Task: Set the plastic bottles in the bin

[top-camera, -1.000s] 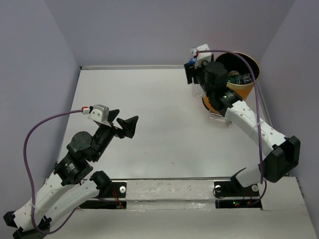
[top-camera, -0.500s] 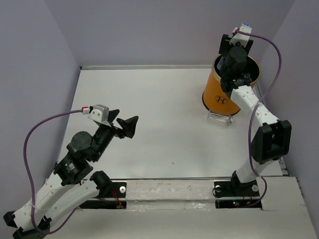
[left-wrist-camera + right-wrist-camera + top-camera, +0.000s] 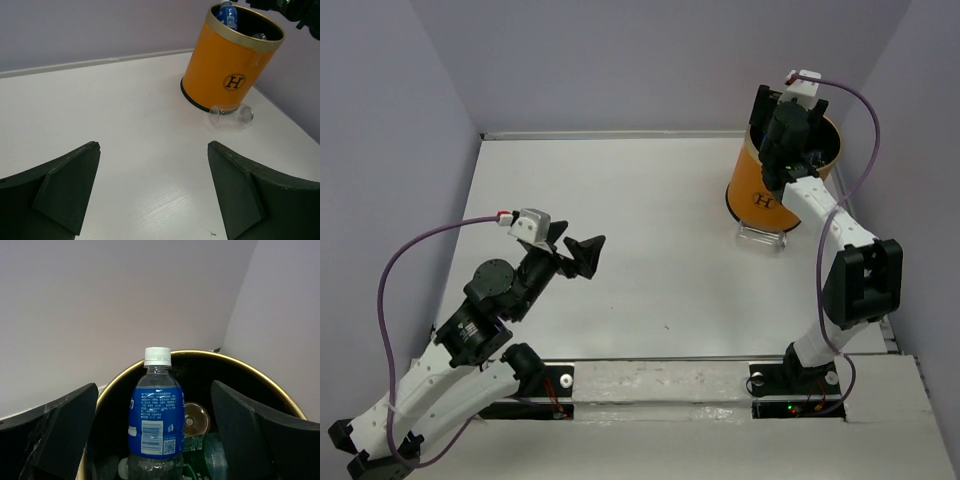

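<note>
The right gripper [image 3: 153, 390] hung over the orange bin [image 3: 756, 190] at the table's [image 3: 650, 230] 1 o'clock. Its jaws were spread wide, clear of the upright blue-labelled bottle [image 3: 156, 422] inside. A clear bottle [image 3: 231, 114] lay at the bin's 6 o'clock. The left gripper [image 3: 152, 146] gaped empty at 8 o'clock.

A robot lab booth: plain lilac walls [image 3: 620, 60] around a white table [image 3: 620, 230].

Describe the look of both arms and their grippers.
The left arm and right arm have white link shells joined by black cylindrical joints. A thin purple cable loops along each to a small white camera block at the wrist. The left gripper and right gripper carry matte black wedge-shaped fingers.
</note>
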`<state>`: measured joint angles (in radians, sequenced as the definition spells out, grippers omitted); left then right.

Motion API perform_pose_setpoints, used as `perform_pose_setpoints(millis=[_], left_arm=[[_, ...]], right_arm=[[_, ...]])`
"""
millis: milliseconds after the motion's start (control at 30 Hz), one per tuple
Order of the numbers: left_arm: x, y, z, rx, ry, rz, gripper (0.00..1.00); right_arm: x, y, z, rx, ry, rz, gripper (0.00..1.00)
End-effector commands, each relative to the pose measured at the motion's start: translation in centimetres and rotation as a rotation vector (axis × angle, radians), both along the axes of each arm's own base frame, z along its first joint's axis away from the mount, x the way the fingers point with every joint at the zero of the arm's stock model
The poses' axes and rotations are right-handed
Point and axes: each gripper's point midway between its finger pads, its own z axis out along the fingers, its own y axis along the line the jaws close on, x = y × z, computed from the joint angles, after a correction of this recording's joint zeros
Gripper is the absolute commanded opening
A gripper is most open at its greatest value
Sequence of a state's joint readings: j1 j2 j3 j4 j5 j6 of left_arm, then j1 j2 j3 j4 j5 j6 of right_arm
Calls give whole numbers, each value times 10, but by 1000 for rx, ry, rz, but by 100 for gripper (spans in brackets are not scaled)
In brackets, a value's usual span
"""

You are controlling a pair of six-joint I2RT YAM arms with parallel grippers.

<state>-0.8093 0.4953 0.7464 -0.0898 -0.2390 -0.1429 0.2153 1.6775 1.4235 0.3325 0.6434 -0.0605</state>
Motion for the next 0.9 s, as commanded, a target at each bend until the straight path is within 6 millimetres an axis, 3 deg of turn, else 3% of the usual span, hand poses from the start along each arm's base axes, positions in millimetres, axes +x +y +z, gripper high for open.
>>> perform_pose_setpoints(millis=[0,133,167,267,300,333,400,433,567,633,867], left_arm=[[8,-12,-2,3,8,-17,99],[12,-27,-11,4,52,-54,99],[13,-32,-12,-2,61,-71,99],[12,-57,-24,6,124,-163,99],[11,-63,-24,10,132,-187,99],[13,-73,-31,38,153,-220,99],[17,-76,-29,53,150,-223,99],[20,-75,-30,67,147,-208,99],[23,-60,-31,93,118,-143,99],[22,-41,-36,120,103,-81,99],[14,-31,-18,87,56,-77,99]], right_arm=[[-27,-7,57,106,-110,-8,100],[-48,-8,63,149,-94,9,100],[-63,-8,78,171,-128,27,100],[-84,7,62,251,-75,130,99],[-103,11,74,309,-113,173,98],[-112,25,37,328,-15,230,98],[-130,40,14,381,23,288,97],[-147,49,-13,394,80,322,97],[-180,69,-69,378,233,384,96],[-203,72,-125,259,406,400,93],[-210,59,-177,35,691,326,95]])
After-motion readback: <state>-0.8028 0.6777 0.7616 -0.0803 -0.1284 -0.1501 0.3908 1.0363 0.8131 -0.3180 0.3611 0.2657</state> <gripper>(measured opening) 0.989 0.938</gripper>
